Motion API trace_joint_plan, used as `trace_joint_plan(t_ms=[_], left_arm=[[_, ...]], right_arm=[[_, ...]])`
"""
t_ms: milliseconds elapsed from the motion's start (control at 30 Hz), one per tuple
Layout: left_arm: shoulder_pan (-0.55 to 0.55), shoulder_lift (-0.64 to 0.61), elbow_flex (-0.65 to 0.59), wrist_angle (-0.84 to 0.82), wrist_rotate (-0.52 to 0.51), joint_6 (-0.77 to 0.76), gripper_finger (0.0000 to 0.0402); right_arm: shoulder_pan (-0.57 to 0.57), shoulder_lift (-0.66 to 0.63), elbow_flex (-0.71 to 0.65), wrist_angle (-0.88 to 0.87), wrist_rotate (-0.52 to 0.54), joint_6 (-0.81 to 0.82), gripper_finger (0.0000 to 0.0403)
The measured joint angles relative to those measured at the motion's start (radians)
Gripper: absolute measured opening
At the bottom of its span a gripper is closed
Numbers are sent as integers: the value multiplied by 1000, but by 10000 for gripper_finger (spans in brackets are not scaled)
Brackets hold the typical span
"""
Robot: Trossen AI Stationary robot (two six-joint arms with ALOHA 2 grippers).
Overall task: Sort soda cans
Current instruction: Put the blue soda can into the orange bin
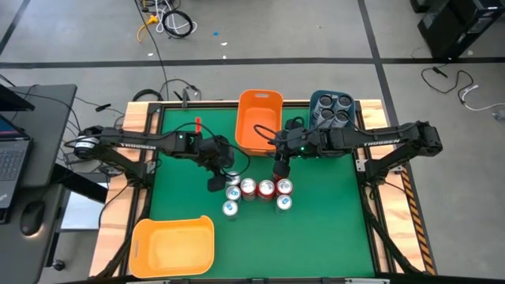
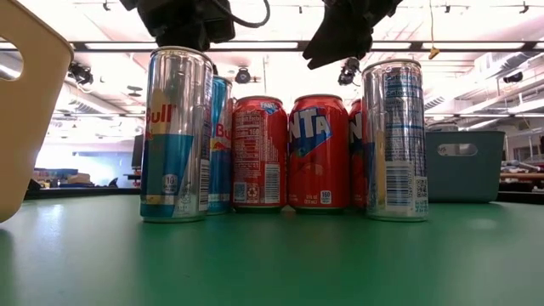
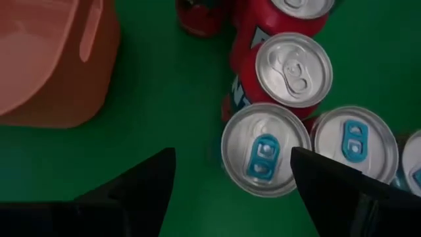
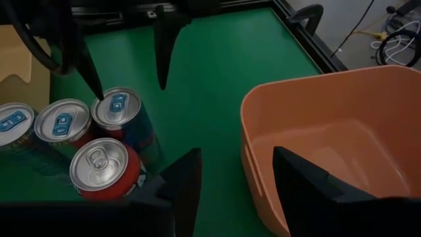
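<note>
The left end effector (image 1: pixel 215 175) hangs wide open over the silver-and-blue can (image 3: pixel 266 149) at the edge of the soda cans (image 1: pixel 257 192) bunched mid-worktop. Coming down crooked, it could bump the red can (image 3: pixel 292 68) touching it over.

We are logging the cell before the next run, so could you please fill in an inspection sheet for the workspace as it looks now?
Surface: green mat, bare in front.
Job's things: cluster of cans mid-table, red ones and blue-and-silver ones, all upright; dark cans already in the blue bin.
Clutter: orange bin at the far edge, empty; yellow bin at the front left, empty.
Grippers: left gripper open, above a blue-tab can; right gripper open, holding nothing, beside the cluster.
Cables: loose cables on the floor beyond the table.
Surroundings: laptop on a side desk.
</note>
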Motion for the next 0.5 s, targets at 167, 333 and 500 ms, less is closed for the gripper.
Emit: trace_joint_plan(t_ms=[167,333,500], left_arm=[[-2,-32,-70,35,10,48,305],[-2,-76,-172,189,75,89,305],[-3,-87,-211,236,119,94,305]], right_arm=[[0,0,0,-2,0,0,174],[0,0,0,-2,0,-1,174],[2,0,0,-9,0,0,174]])
